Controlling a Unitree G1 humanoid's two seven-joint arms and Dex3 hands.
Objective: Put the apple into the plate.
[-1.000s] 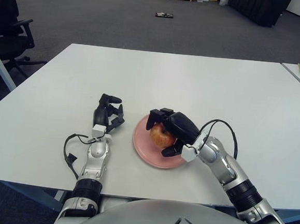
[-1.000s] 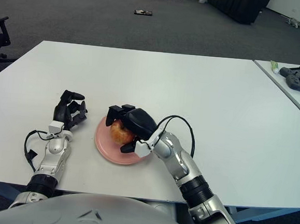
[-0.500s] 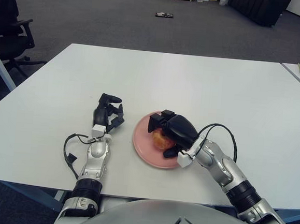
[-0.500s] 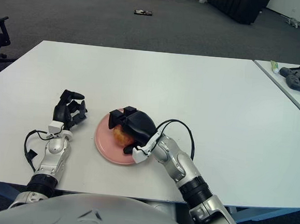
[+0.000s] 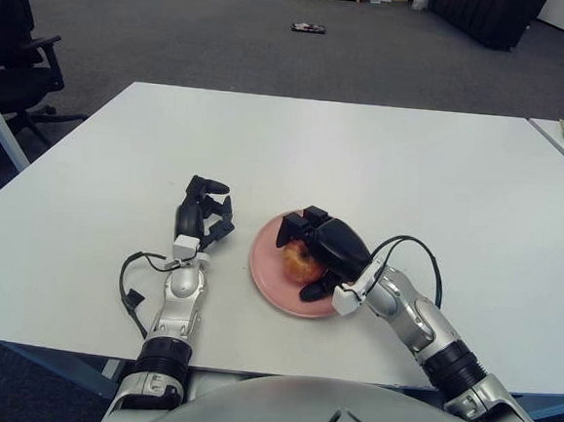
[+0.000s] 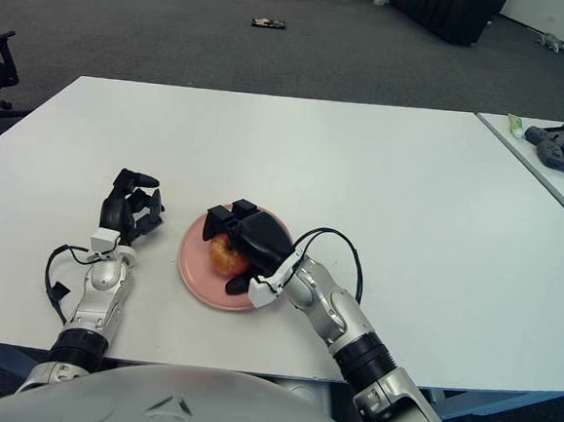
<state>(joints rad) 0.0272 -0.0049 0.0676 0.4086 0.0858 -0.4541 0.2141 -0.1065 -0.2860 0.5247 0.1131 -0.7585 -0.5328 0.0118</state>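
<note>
The red-yellow apple (image 5: 298, 262) rests on the pink plate (image 5: 269, 276) near the table's front edge. My right hand (image 5: 310, 257) lies over the apple from the right. Its fingers (image 5: 294, 224) curl round the apple's far side and its thumb sits on the near side, so it is still closed on the apple. The apple's left half shows and the rest is hidden under the palm. My left hand (image 5: 204, 213) lies idle on the table just left of the plate, fingers relaxed and holding nothing.
The white table (image 5: 364, 159) stretches far behind and to both sides of the plate. A second table with a tube and a dark device (image 6: 561, 145) stands at the right. An office chair (image 5: 17, 43) is at the far left.
My right hand has lowered the apple from just above the plate onto it. The hand has since shifted slightly, so more of the apple shows. The left hand has not moved.
</note>
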